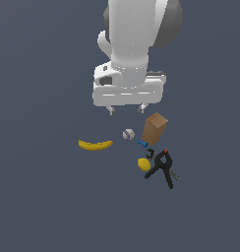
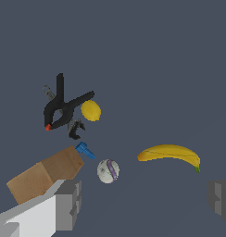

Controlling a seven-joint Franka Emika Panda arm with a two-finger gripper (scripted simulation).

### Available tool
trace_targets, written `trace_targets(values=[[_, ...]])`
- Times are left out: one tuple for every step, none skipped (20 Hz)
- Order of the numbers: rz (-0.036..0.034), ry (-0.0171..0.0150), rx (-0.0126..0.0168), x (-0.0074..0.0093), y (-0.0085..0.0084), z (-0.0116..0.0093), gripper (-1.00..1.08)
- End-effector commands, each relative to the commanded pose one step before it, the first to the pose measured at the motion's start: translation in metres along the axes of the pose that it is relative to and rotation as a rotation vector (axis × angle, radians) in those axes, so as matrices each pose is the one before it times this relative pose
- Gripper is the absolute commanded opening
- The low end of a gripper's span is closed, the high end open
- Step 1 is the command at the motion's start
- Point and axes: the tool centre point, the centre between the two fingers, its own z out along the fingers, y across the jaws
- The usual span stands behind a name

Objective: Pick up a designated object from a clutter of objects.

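The designated object, a plain brown box [image 1: 155, 129] [image 2: 45, 174], stands taller than wide at the exterior view's right side of the clutter. Around it lie a yellow banana [image 1: 95, 144] [image 2: 171, 153], a grey-white ball [image 1: 128, 134] [image 2: 108, 171], a small blue piece [image 1: 142, 143] [image 2: 85, 150], a yellow lemon-like lump [image 1: 143, 164] [image 2: 91, 110] and a black clamp [image 1: 161, 168] [image 2: 61, 109]. My gripper [image 1: 127, 108] [image 2: 145, 203] hangs open above the group, just beyond the ball, with nothing between its fingers [image 2: 68, 203]. The box sits beside one finger.
A flat dark grey floor [image 1: 43, 206] stretches all around the group. The white arm and hand body [image 1: 129, 83] fill the upper middle of the exterior view.
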Motion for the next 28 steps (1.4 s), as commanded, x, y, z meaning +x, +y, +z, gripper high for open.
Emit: trace_targets(values=[[-0.07969,-0.00606,0.00121,-0.00566,-0.02456,0.01691,1.0],[-0.03774,-0.00257,0.00062,-0.00233,-0.01155,0.00788,1.0],[-0.04057,-0.00273,0.00073,-0.00247,-0.0124,0.00839,1.0],[-0.04341,-0.0029,0.00086,-0.00259,-0.01325,0.00887,1.0],[-0.04371,-0.00288,0.00094,-0.00253,-0.01333,0.00883,1.0],[-0.04091,-0.00267,0.00095,-0.00229,-0.01246,0.00817,1.0],[-0.03811,-0.00246,0.00094,-0.00205,-0.0116,0.00752,1.0],[-0.0353,-0.00225,0.00092,-0.00184,-0.01073,0.00689,1.0],[-0.03249,-0.00205,0.00089,-0.00163,-0.00987,0.00628,1.0],[-0.02967,-0.00186,0.00085,-0.00144,-0.00901,0.00568,1.0],[-0.02686,-0.00167,0.0008,-0.00126,-0.00814,0.00509,1.0],[-0.02402,-0.00148,0.00074,-0.0011,-0.00728,0.00452,1.0],[-0.02121,-0.0013,0.00067,-0.00094,-0.00642,0.00396,1.0],[-0.01838,-0.00112,0.0006,-0.00079,-0.00556,0.00341,1.0],[-0.01556,-0.00094,0.00052,-0.00065,-0.0047,0.00287,1.0],[-0.01272,-0.00076,0.00043,-0.00052,-0.00384,0.00233,1.0],[-0.00991,-0.00059,0.00034,-0.0004,-0.00299,0.00181,1.0],[-0.00708,-0.00042,0.00024,-0.00028,-0.00214,0.00129,1.0],[-0.00425,-0.00025,0.00015,-0.00016,-0.00128,0.00077,1.0],[-0.00138,-0.00008,0.00005,-0.00006,-0.00041,0.00026,1.0],[0.00733,-0.00043,0.00006,0.00029,0.00184,-0.00122,1.0],[0.0,0.0,0.0,-0.00002,0.0,0.00028,1.0],[0.0,0.0,0.0,-0.00005,0.0,0.00084,1.0],[-0.00047,0.00007,0.00011,-0.00003,-0.00019,0.00139,1.0],[0.0,0.0,0.0,-0.00012,0.00001,0.00196,1.0],[-0.00067,0.00009,0.00016,-0.00007,-0.00027,0.0025,1.0],[-0.00047,0.00006,0.00011,-0.00013,-0.00019,0.00307,1.0],[-0.00067,0.00009,0.00015,-0.00013,-0.00026,0.00363,1.0]])
